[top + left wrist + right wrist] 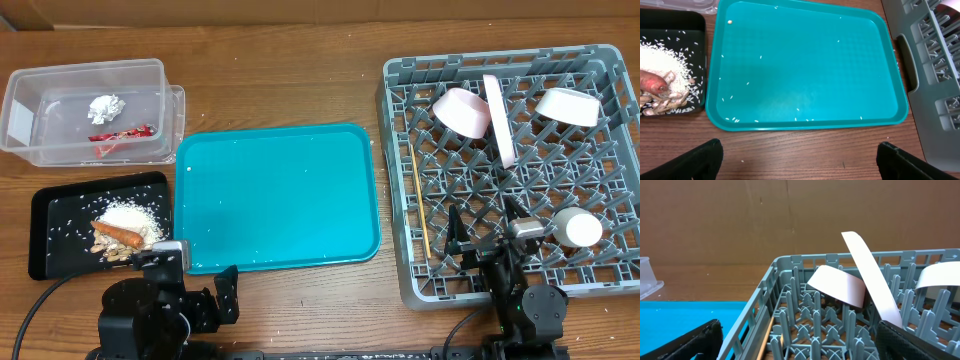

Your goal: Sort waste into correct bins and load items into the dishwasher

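The left gripper (800, 162) is hovering over the desk (805, 150) just off the near edge of the teal serving tray (278, 195), its jaws standing wide apart and holding nothing. The right gripper (800, 342), jaws likewise spread and empty, is sitting right of the tray, at the near side of the grey dish rack (392, 150). In that rack a white plate (498, 120) is standing on edge between two pinkish bowls (460, 110) (568, 106), and a light-wood chopstick (422, 205) is lying along the side nearest the tray. A few stray rice grains (733, 119) are dotting the tray. Left of the tray, the clear tub (30, 100) is holding a crumpled paper ball (105, 106) and a red wrapper (122, 133). Nearer the left gripper, the black tray (45, 230) is carrying a rice heap (135, 217), a carrot (120, 234) and nuts (110, 250).
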`<control>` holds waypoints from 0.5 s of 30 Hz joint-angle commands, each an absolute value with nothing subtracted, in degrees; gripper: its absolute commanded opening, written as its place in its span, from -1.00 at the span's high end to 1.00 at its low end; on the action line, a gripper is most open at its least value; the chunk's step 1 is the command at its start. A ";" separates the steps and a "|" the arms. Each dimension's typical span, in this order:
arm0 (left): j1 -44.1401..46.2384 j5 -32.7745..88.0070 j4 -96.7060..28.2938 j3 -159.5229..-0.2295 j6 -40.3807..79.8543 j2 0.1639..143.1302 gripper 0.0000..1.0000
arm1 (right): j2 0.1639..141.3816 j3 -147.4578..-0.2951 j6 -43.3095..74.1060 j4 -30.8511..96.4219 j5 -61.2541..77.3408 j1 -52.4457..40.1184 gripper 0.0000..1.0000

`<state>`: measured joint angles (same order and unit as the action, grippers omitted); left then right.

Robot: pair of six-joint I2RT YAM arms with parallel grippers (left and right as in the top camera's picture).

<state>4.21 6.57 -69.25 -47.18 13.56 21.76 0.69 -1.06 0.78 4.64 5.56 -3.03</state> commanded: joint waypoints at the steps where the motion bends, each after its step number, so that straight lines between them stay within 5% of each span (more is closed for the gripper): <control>1: 4.40 5.65 -68.71 -46.92 14.09 20.80 -1.00 | 0.16 -0.47 0.38 4.34 5.63 -2.81 -1.00; 15: 3.14 4.84 -37.12 -17.56 9.63 0.03 -0.99 | 0.16 -0.47 0.38 4.34 5.63 -2.81 -1.00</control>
<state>3.97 5.13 -41.93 -22.31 11.75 4.23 0.69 -1.06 0.64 4.60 5.56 -3.03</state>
